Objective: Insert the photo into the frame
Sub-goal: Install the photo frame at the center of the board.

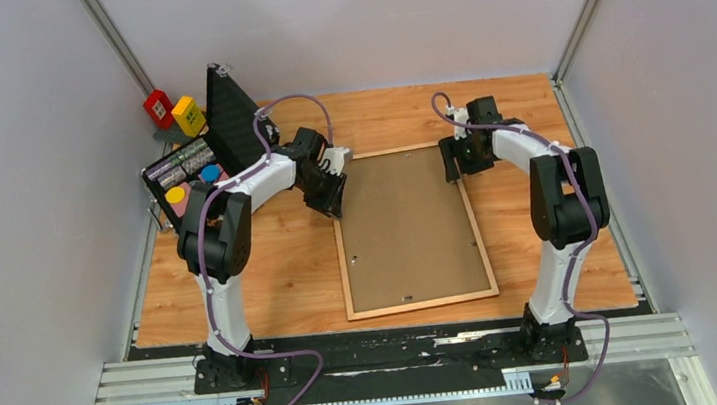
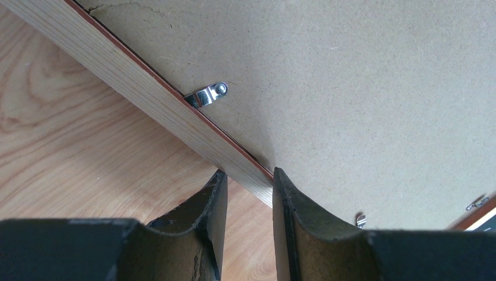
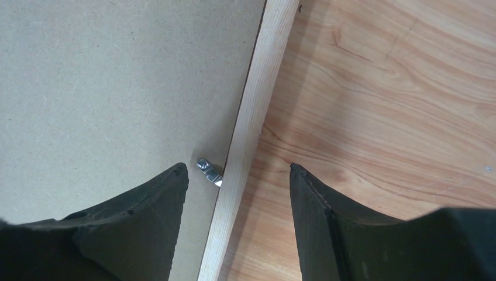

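frame [image 1: 423, 303] lies face down on bench [image 1: 272, 282], long axis near-to-far, backing board [image 1: 407, 222] in it, photo not visible. left tool [image 2: 245, 172] narrow, astride left rail, grip unclear. right tool [image 3: 238, 167] wide, astride right rail, clear of it. both at far end, left a little nearer
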`<action>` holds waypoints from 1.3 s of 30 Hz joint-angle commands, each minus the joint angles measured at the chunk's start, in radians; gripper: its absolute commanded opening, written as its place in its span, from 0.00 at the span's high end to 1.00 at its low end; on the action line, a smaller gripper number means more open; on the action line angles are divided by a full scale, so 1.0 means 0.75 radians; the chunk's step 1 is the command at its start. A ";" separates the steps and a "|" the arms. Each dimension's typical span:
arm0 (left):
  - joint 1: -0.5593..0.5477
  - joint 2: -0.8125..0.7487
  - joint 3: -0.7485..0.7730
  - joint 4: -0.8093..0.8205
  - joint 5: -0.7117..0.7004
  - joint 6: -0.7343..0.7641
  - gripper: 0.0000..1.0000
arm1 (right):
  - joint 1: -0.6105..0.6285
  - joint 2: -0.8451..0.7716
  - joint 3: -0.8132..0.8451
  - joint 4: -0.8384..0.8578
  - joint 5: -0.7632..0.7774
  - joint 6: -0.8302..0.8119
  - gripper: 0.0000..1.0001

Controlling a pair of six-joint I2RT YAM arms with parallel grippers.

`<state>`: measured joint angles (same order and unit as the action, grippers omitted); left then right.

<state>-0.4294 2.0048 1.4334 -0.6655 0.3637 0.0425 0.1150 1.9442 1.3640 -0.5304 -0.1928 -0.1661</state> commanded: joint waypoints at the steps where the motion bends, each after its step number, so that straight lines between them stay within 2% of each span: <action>1: -0.008 0.012 -0.001 0.001 0.050 0.080 0.68 | -0.004 0.020 0.051 0.032 -0.037 0.050 0.38; 10: -0.008 -0.014 -0.029 0.026 0.076 0.043 0.66 | -0.009 -0.114 -0.106 0.032 -0.090 0.054 0.37; 12: -0.008 -0.018 -0.031 0.023 0.077 0.033 0.62 | -0.009 -0.154 -0.139 0.030 -0.097 0.054 0.37; 14: -0.008 -0.026 -0.032 0.018 0.072 0.029 0.53 | -0.009 -0.186 -0.170 0.027 -0.090 0.052 0.37; 19: -0.008 -0.068 -0.055 -0.001 0.082 0.033 0.20 | -0.014 -0.234 -0.244 0.024 -0.075 0.060 0.39; 21: -0.008 -0.086 -0.065 -0.017 0.094 0.041 0.13 | -0.021 -0.238 -0.258 0.022 -0.082 0.070 0.41; 24: -0.009 -0.128 -0.089 -0.035 0.120 0.045 0.04 | -0.035 -0.229 -0.266 0.014 -0.104 0.081 0.48; 27: -0.009 -0.165 -0.128 -0.049 0.130 0.052 0.00 | -0.043 -0.206 -0.268 0.007 -0.127 0.093 0.58; 29: -0.009 -0.191 -0.154 -0.048 0.133 0.057 0.00 | -0.049 -0.183 -0.262 0.003 -0.132 0.105 0.68; 33: -0.019 -0.233 -0.191 -0.040 0.136 0.071 0.00 | -0.080 -0.123 -0.220 0.004 -0.138 0.160 0.98; 39: -0.073 -0.248 -0.209 -0.033 0.132 0.066 0.00 | -0.187 -0.037 -0.146 0.007 -0.242 0.286 1.00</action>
<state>-0.4519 1.8702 1.2873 -0.6968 0.4435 0.0742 0.0277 1.8565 1.2125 -0.5499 -0.3233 -0.0231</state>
